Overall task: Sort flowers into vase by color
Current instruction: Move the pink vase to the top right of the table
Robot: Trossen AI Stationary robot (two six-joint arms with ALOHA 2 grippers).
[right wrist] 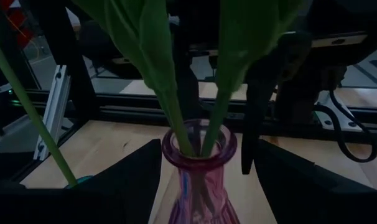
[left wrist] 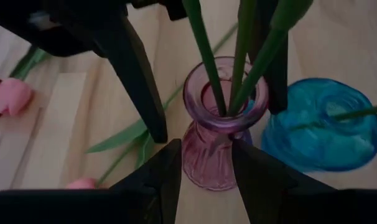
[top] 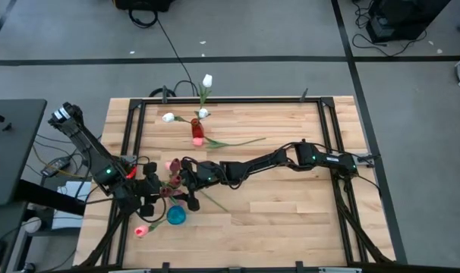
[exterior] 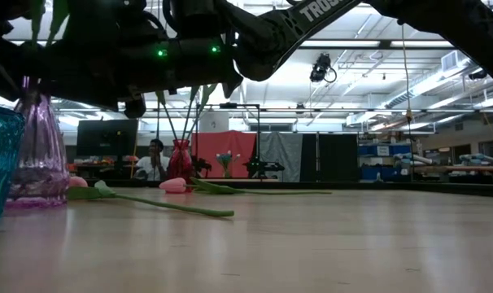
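Seen from above: purple ribbed glass vase at the table's left side, crowded by both arms. Close by, a teal-blue glass vase with a pink-headed tulip leaning out. Farther back, a small red vase among white-headed tulips; cannot tell which of these are in it.

From table height: two loose pink tulips flat on the wooden table, so sorting looks partly done, with these left to place.

Left wrist: left gripper part open at the neck of the purple vase, moving; three green stems already inside.

Right wrist: right gripper spread wide either side of the vase neck, touching nothing, suggesting a stem just delivered.
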